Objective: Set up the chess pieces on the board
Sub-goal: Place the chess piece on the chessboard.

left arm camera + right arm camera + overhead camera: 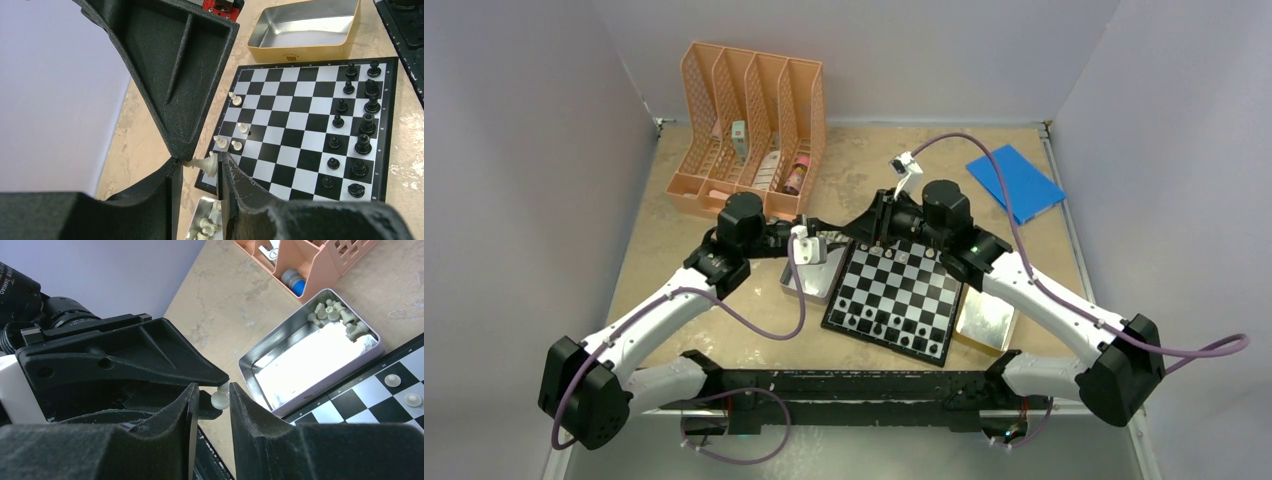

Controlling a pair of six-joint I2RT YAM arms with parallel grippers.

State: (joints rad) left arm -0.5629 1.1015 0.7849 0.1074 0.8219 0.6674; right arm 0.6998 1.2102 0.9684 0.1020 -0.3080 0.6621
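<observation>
The left claw (199, 164) is pinched narrow on a white piece (206, 164), held sideways between its tips just over the near corner of the board (300, 107). The right claw (214, 390) sits around the same piece with a finger close on either side; I cannot tell whether it grips. Past the claws, four standing white pieces (236, 146) are placed, and the black pieces (362, 145) fill two rows along the far edge, so black looks about done. Loose white pieces (332, 312) lie in the tin (300, 357) beside the claws, so most of white's side remains.

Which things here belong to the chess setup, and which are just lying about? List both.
Job: board; black pieces; white pieces; held white piece; silver tin with spare pieces.
Lying about: empty gold tin; orange rack; blue pad.
</observation>
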